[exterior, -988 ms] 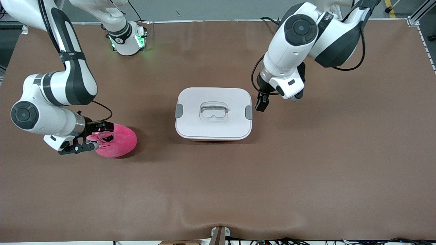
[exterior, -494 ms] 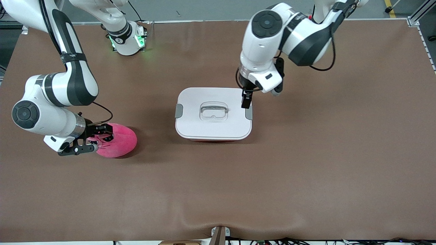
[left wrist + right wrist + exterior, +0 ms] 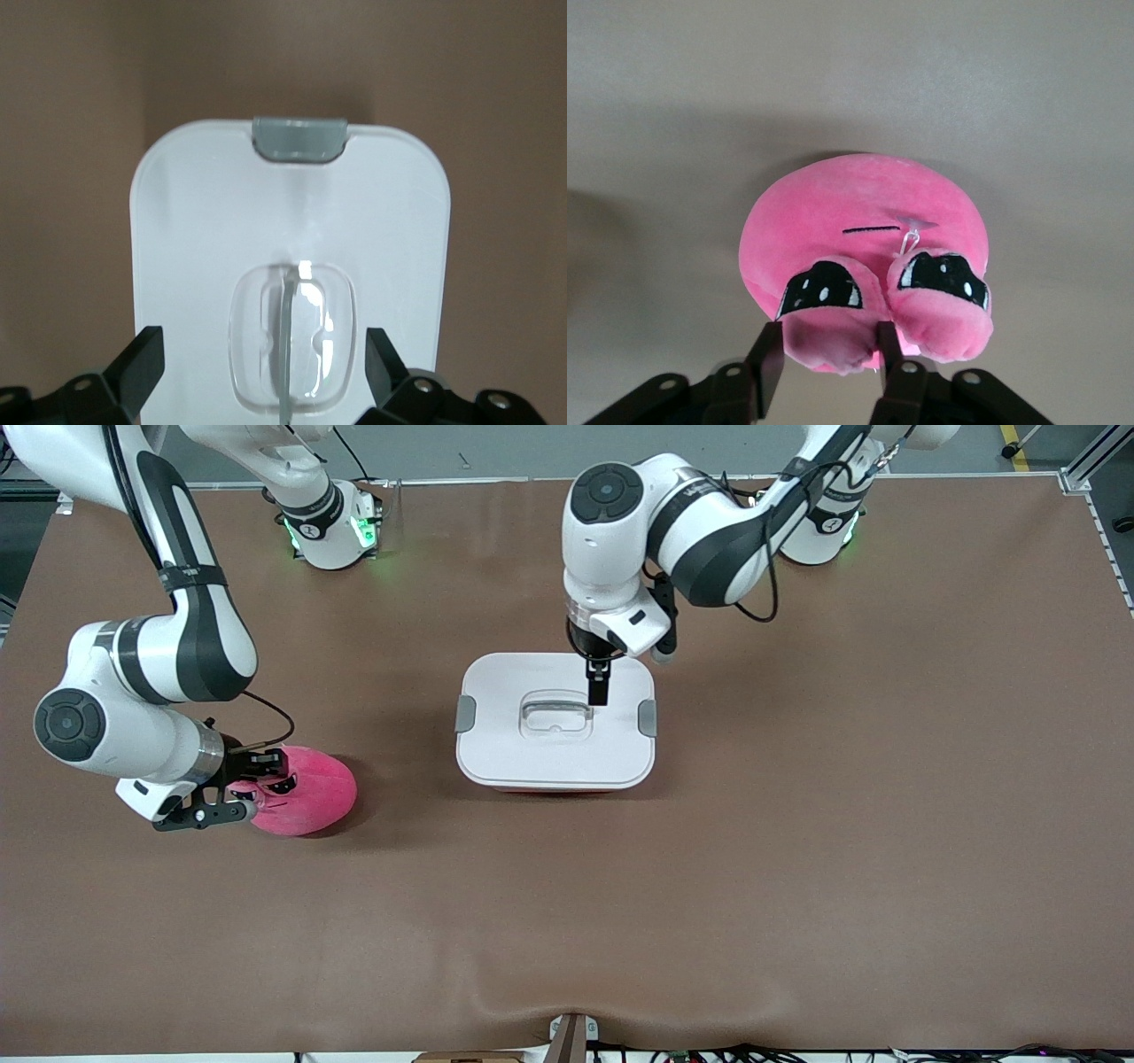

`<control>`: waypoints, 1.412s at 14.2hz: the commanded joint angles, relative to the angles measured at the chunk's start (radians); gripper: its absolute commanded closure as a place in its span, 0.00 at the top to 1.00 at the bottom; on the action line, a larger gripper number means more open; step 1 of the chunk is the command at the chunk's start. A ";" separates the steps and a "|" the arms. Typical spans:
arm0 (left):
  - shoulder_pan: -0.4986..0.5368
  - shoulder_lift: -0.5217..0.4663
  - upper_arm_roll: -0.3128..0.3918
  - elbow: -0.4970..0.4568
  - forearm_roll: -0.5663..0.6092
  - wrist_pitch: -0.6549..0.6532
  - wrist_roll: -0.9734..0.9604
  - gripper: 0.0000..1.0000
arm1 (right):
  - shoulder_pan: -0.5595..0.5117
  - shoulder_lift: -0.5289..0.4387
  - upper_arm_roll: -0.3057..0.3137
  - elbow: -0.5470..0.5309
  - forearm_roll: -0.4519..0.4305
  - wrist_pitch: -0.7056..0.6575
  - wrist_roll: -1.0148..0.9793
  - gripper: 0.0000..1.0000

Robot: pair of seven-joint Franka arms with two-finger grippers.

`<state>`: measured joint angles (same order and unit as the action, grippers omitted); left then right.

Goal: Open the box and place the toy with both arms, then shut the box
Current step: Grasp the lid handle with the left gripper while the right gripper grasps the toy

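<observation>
Front view first: we're barely into this one. The box (image 3: 555, 722) sits mid-frame on the bench (image 3: 797, 868) with its lid (image 3: 496, 682) on and both grey clips (image 3: 465, 714) looking down, so as far as we can tell nothing's been opened yet.

The left end effector (image 3: 598, 689) hangs over the lid, right at the edge of the clear handle (image 3: 555, 715). In the left wrist view we see its fingers (image 3: 142, 359) spread wide on either side of the handle (image 3: 294, 341), not touching it. So it's released and holding nothing, lined up for a grab by the look of it.

Over at the lower left of the front frame, the toy (image 3: 301, 790) lies on the bench, well apart from the box. The right end effector (image 3: 239, 784) is well above bench level, right up against it. In the right wrist view the fingers (image 3: 766, 359) straddle one of the toy's (image 3: 864, 239) bulging eye lobes (image 3: 824, 310). We'd say they're pinching in on it, but the toy isn't off the bench, so we can't call it a firm grasp.

What's left, in our judgement, is pretty much everything: get the lid off, lift the toy, carry it across, drop it in, put the lid back and clip it. One worry is that an eye lobe is a small, squishy thing to grip, so the toy could slip.
</observation>
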<state>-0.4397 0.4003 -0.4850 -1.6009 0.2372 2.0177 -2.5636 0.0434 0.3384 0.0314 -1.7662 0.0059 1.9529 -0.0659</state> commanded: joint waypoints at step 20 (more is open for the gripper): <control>-0.103 0.218 0.009 0.142 0.240 0.075 -0.132 0.86 | -0.003 -0.052 -0.001 0.114 -0.004 -0.137 -0.006 0.00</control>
<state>-0.5299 0.6053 -0.4835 -1.4886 0.4529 2.0870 -2.6995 0.0432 0.3074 0.0296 -1.6902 0.0054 1.8513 -0.0678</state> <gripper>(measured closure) 0.101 0.969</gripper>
